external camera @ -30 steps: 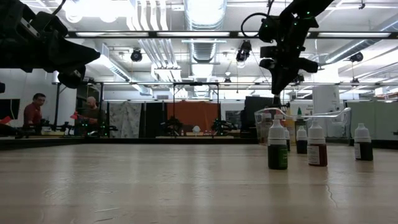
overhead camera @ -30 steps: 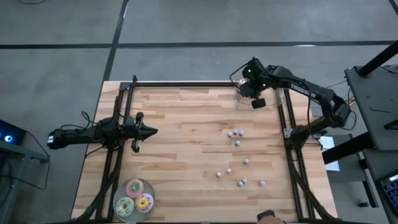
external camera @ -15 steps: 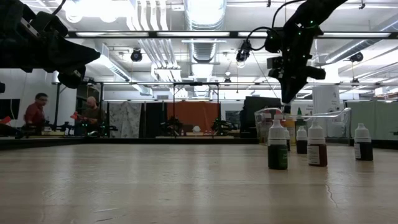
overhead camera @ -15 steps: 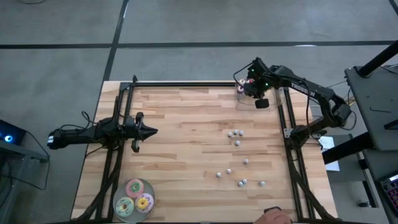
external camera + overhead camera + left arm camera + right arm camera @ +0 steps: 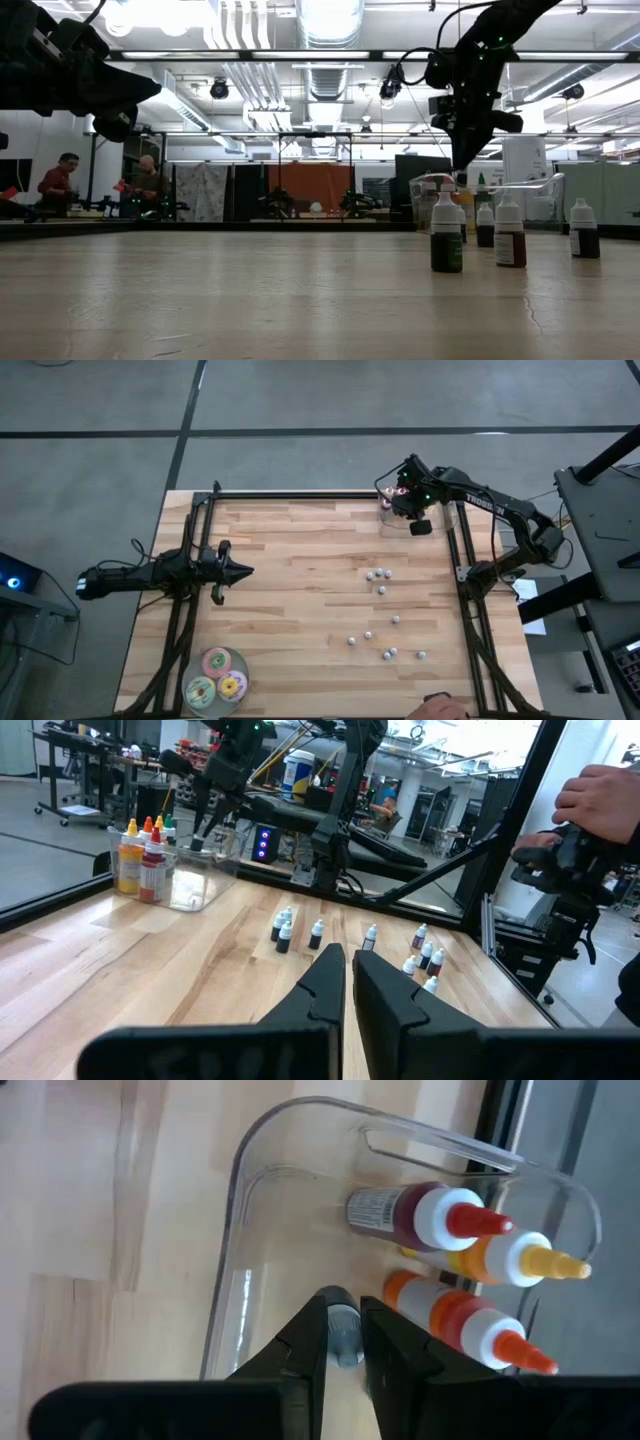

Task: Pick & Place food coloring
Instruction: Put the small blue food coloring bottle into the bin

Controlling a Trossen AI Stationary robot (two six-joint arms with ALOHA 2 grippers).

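High view: we see right gripper (image 5: 390, 503) over clear bin (image 5: 440, 520), far right corner; loose bottles (image 5: 378, 574) mid-right. Left gripper (image 5: 240, 571) waits left, fingers together. Only right wrist view shows small bottle (image 5: 344, 1336) pinched between narrow fingers, above bin w/ four bigger bottles (image 5: 455, 1315).

White lettering on right arm (image 5: 487, 503) prob. reads "TROSSEN"; bottle label (image 5: 372, 1210) print unreadable.

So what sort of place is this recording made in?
Most likely a robotics lab or workshop. The pale wooden table stands in a black metal frame carrying two dark arms, exposed silver ceiling ducts run overhead, and people at distant benches work among further equipment.
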